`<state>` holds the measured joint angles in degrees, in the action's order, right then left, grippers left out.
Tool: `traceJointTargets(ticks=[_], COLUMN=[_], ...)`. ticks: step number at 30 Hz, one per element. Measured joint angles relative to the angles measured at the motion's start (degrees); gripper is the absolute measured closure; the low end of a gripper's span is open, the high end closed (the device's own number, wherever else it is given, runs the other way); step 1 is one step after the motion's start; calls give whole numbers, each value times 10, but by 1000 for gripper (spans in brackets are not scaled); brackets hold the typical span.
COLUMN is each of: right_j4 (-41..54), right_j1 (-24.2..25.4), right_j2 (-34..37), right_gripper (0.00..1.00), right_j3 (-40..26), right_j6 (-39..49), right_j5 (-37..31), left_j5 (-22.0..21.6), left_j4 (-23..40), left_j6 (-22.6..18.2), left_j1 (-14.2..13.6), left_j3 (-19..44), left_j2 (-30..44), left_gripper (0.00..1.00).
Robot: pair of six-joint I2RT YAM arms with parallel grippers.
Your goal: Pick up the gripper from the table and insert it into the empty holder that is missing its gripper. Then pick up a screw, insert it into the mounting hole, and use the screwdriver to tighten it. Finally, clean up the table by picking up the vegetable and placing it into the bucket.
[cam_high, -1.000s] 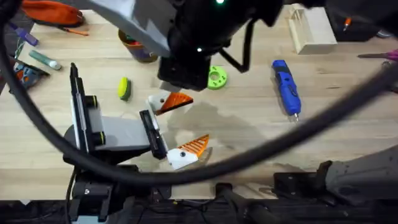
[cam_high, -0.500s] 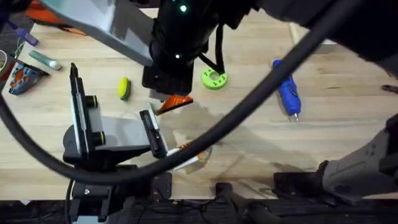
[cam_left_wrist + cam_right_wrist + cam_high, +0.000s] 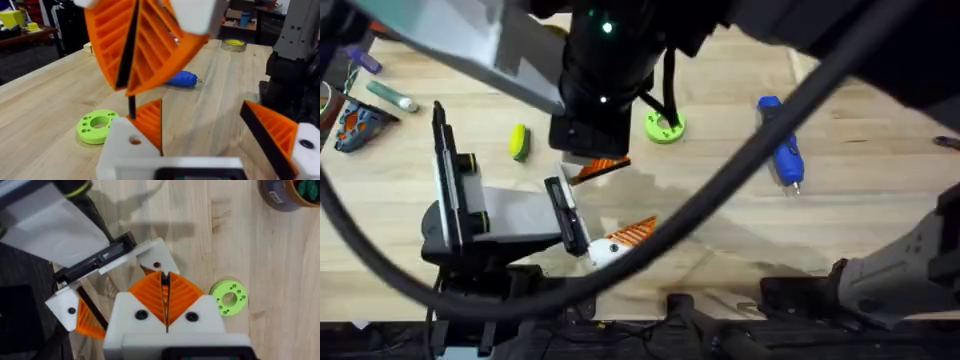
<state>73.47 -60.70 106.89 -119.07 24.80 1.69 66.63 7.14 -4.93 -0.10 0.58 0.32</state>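
Note:
My left gripper (image 3: 605, 205) lies open on the table. One jaw is the white holder (image 3: 565, 164) (image 3: 125, 150) (image 3: 150, 255), and the orange gripper (image 3: 607, 168) (image 3: 150, 125) (image 3: 147, 271) sits in it. My right gripper (image 3: 165, 277) (image 3: 127, 90) hangs right over that holder, its orange pads shut on what looks like a thin black screw (image 3: 131, 106) pointing down by the mounting hole (image 3: 156, 265). The blue screwdriver (image 3: 780, 140) (image 3: 182, 79) lies to the right. The yellow-green vegetable (image 3: 520, 142) lies left of the holder. The bucket (image 3: 287, 192) stands farther back; in the overhead view my right arm covers it.
A green round disc with holes (image 3: 665, 127) (image 3: 97, 127) (image 3: 228, 297) sits beside the holder. Small tools (image 3: 395, 95) and a pouch (image 3: 355, 125) lie at the far left. A black cable (image 3: 740, 180) sweeps across the overhead view. My left arm's body (image 3: 490, 215) lies low at the front left.
My right arm has edged slightly left over the holder, then held almost still. The orange gripper, left arm, vegetable and screwdriver have not moved.

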Motion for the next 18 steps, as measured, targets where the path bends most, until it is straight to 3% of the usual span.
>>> traceJointTargets(ticks=[18], right_j4=[5], right_j1=[-7], right_j2=[12], right_gripper=[996], right_j3=[0], right_j6=[2], right_j5=[-2], left_j5=[0], left_j4=[0], left_j6=[0], left_j1=[0], left_j3=[0], left_j2=[0], left_gripper=[14])
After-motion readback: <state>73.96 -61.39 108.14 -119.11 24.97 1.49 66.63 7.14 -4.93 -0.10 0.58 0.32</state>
